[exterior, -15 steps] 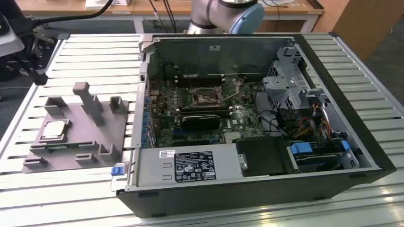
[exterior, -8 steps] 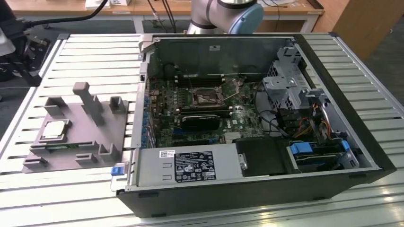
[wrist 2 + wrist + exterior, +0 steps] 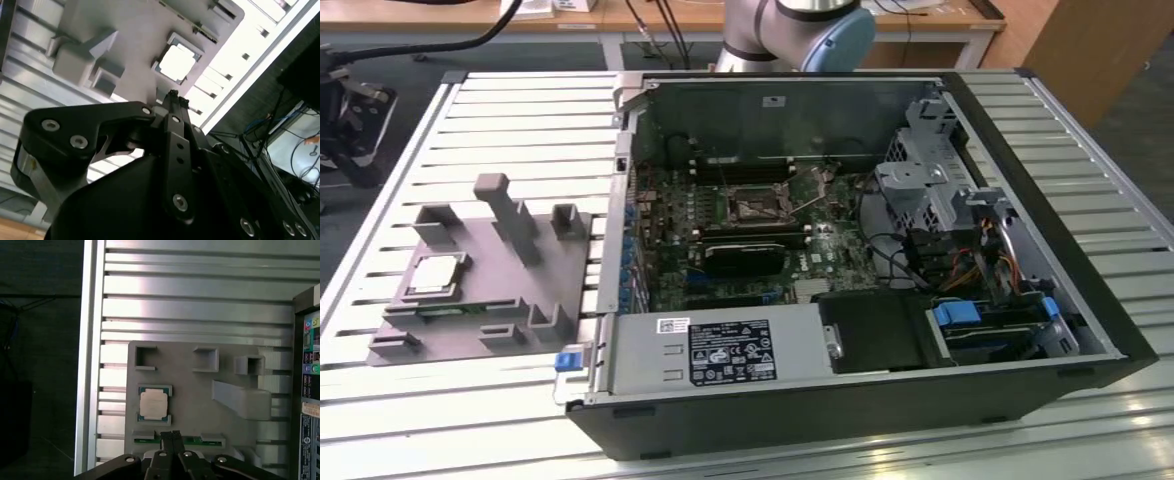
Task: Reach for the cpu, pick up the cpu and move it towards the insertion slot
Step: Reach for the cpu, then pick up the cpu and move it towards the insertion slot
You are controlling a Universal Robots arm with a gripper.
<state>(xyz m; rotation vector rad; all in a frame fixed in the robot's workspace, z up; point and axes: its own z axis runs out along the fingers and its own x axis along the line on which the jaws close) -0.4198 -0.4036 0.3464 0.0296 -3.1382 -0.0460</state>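
On the desk (image 3: pixel 520 100), at the exterior view's left of the open PC case (image 3: pixel 854 400), the cpu (image 3: pixel 438 272) lies flat in a recess of the grey tray (image 3: pixel 494 295). In both wrist views the end effector (image 3: pixel 171 434) is over the tray edge with its fingertips together and empty; the cpu (image 3: pixel 153 404) is well below the tips and off to the side, no contact. The insertion slot (image 3: pixel 758 208) is well apart, inside the case.

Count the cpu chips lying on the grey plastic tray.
1. The cpu lies flat in a recess of the grey tray, at the exterior view's left of the open computer case. The tray's upright posts may hide a little behind them.
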